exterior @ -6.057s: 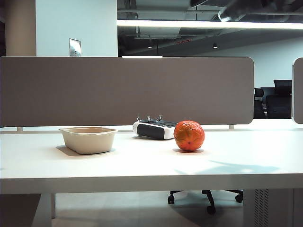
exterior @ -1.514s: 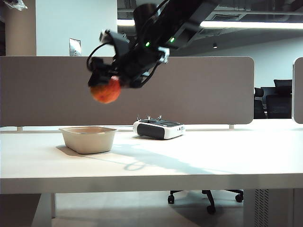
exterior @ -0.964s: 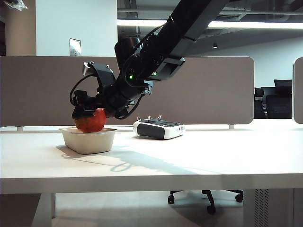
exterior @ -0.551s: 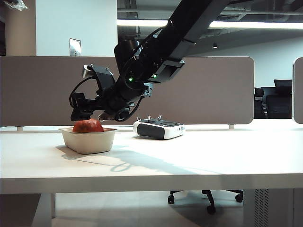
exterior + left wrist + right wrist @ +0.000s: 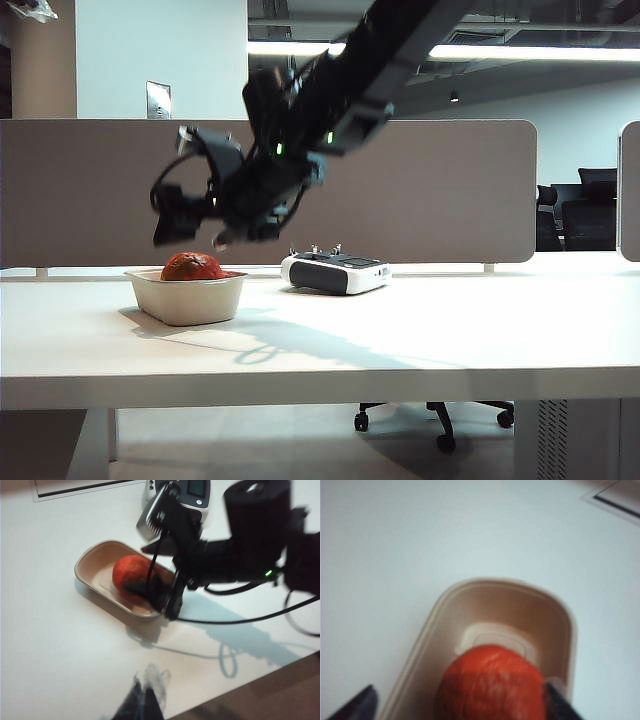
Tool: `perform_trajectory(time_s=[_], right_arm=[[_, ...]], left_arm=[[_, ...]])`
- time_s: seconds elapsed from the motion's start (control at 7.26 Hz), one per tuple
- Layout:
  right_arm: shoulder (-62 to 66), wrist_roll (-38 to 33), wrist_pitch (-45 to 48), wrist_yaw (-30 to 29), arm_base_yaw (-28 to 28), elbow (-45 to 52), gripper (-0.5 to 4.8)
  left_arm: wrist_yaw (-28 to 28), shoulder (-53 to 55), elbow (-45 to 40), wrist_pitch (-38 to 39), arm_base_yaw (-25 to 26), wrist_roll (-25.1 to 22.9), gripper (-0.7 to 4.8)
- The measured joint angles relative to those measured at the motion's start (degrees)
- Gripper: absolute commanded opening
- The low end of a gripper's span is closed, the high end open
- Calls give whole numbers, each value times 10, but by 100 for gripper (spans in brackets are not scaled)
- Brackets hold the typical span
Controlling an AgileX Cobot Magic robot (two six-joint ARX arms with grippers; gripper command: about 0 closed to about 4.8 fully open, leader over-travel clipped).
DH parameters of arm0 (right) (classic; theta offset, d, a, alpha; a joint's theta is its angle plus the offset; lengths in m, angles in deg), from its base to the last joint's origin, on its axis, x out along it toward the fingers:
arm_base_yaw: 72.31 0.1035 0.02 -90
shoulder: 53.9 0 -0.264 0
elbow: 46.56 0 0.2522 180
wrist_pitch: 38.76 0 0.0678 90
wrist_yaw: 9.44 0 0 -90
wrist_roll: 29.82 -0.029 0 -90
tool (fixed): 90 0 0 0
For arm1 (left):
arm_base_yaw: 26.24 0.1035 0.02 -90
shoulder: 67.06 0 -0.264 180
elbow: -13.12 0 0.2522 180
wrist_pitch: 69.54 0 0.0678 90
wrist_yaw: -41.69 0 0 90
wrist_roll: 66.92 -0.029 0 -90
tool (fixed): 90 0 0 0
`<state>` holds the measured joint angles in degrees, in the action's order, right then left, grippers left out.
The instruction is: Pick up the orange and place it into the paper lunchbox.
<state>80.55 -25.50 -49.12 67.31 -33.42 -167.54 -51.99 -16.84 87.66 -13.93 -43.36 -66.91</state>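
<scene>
- The white table [image 5: 420,340] carries everything. With the paper lunchbox [image 5: 187,297] as landmark, the table runs well out to either side of it, and a grey partition panel [image 5: 430,190] stands behind it with a dim office, ceiling lights and a desk chair beyond.
- The right arm [image 5: 340,80] reaches in from above, across the middle, towards the lunchbox. It is motion-blurred in the exterior view.
- The right gripper [image 5: 185,222] now hangs above the lunchbox, clear of the fruit. A second ago it was down at the rim, closed around the orange; since then its jaws have spread wide and it has lifted off. In the right wrist view only the two fingertips [image 5: 559,698] show, one on each side of the fruit and apart from it.
- The left gripper [image 5: 147,692] hovers over the table, well apart from the lunchbox. It is blurred at the frame edge, and its jaws are pressed together.
- A white-and-black remote controller [image 5: 335,272] lies just beside the lunchbox, not touching it.
- The orange [image 5: 192,266] rests inside the lunchbox, its top above the rim. Seconds ago it sat on the bare table beyond the controller. I judge the placing done; only the arm's retreat remains.
</scene>
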Motion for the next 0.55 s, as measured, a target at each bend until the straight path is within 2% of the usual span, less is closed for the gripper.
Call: perform_trajectory(time_s=[0.14,0.55], right_arm=[[-115,4,-213,6,3,-3,-6],[-170,5,-398,17,3,-2,-6]], left_arm=[[3,0,0,0,0,0,-6],[3,0,0,0,0,0,-6]])
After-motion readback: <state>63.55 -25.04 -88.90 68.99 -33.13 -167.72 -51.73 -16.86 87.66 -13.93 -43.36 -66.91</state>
